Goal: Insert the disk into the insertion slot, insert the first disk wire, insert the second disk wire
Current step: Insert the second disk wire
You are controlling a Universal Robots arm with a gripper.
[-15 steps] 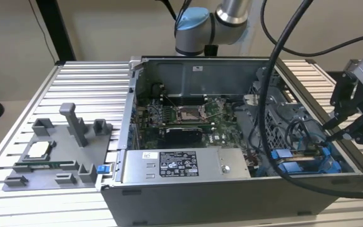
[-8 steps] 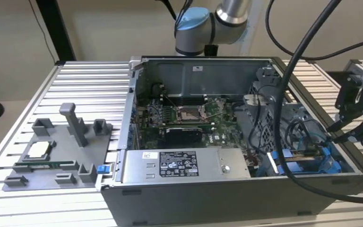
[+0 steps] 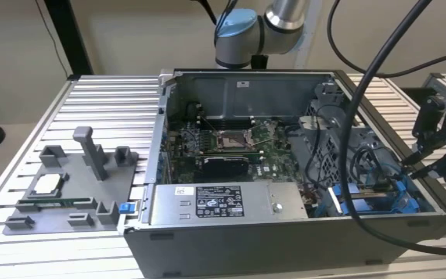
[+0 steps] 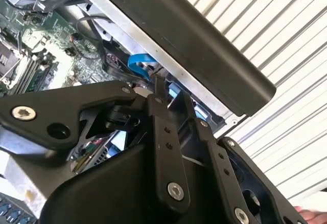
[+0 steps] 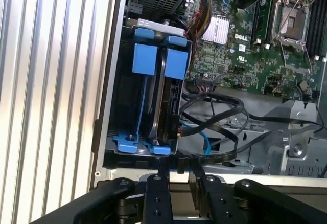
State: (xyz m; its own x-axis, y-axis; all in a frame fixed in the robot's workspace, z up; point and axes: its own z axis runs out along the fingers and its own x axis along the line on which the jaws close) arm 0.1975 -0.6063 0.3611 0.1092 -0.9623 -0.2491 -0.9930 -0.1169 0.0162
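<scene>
Disk [image 5: 167, 98], a flat drive clipped in a bright blue plastic carrier frame, is seated in the insertion slot [image 5: 120, 112], the dark sheet-metal bay. It stands on edge, seen edge-on, with its long axis parallel to the case side wall. Blue carrier tabs show at both ends. In the exterior view it sits in the near corner of the case, on the exterior view's right [image 3: 371, 201]. The open dark grey steel computer case [image 3: 285, 241] also holds a green circuit board [image 3: 231, 145], a grey power-supply box with sticker [image 3: 223, 203], looped black round cables [image 5: 225, 109] and a thin flat blue cable [image 5: 204, 138] beside the bay. The black linkage gripper [image 3: 415, 164] hangs at the case's wall on the exterior view's right, just by the bay end. Can't tell how far it's open, but it holds nothing. The case sits on a ribbed aluminium table [image 3: 91, 99]. The light grey plastic fixture tray [image 3: 91, 218] beside the case holds a small square silver part [image 3: 45, 185] and a narrow green board strip [image 3: 56, 202].
</scene>
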